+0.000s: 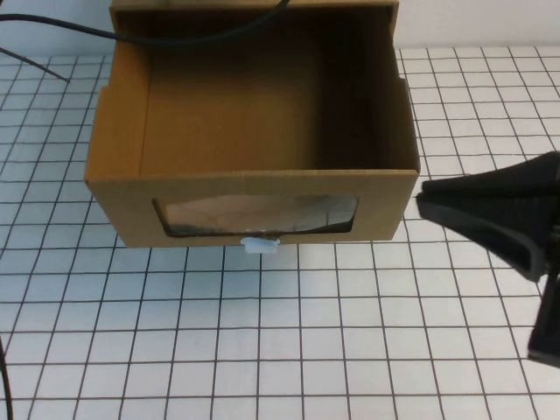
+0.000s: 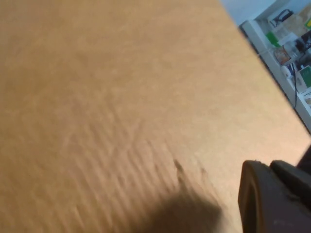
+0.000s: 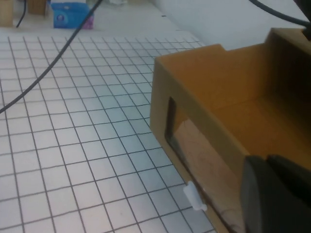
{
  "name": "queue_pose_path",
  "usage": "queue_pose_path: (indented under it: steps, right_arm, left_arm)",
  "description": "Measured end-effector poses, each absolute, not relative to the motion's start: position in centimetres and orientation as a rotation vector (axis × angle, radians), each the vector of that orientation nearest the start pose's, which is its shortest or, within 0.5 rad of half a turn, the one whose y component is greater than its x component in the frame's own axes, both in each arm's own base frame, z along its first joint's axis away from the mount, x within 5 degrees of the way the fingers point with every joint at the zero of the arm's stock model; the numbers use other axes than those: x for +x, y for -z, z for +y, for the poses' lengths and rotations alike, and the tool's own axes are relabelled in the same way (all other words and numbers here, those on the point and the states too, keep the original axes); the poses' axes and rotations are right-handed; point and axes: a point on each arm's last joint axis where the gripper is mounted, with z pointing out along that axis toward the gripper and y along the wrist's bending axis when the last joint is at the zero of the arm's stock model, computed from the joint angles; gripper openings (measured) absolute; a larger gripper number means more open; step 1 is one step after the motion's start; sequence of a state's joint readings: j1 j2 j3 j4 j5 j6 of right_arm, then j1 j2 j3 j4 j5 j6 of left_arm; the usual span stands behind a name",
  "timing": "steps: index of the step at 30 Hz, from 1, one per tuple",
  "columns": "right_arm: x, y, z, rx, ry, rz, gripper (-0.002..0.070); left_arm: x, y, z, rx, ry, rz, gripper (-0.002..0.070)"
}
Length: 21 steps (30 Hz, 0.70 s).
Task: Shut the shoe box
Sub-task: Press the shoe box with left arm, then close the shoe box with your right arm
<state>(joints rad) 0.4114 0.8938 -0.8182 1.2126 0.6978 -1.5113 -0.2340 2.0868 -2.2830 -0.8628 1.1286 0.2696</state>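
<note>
- High view: the shoe box point(image 1: 254, 188) fills the upper centre of the frame, its lid standing open at the back, the inside empty and open at the top. The clear window point(image 1: 258, 216) and white pull tab point(image 1: 260, 246) face the lower edge. The right gripper point(image 1: 437, 206) hangs at right centre, just beside the box's front corner; whether its claw is apart or together I cannot tell. A black cable point(image 1: 175, 35) crosses the upper left.
- Left wrist view: brown cardboard fills nearly the whole frame, so the left gripper point(image 2: 272, 199), at the lower right, sits close against a box wall, likely steadying it. Its claw state I cannot tell.
- Right wrist view: the box front shows at centre right, the tab at the lower middle, over the grid mat point(image 3: 73, 145).
</note>
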Motion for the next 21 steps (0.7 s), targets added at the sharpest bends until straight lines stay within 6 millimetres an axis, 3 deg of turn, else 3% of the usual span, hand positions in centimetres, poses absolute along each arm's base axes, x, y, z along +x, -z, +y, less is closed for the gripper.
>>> queue_pose_path:
  steps: [12,21]
  right_arm:
    - [12.4,-35.5,18.3,-1.357,-0.441,1.244,0.0018]
    - [12.9,-31.1,23.2,-1.525,-0.392,1.275,0.0019]
  left_arm:
    - [43.9,-39.2,-16.8,0.402,1.144,2.215,-0.0002]
    - [44.0,-39.1,-16.8,0.407,1.153,2.222,-0.0002]
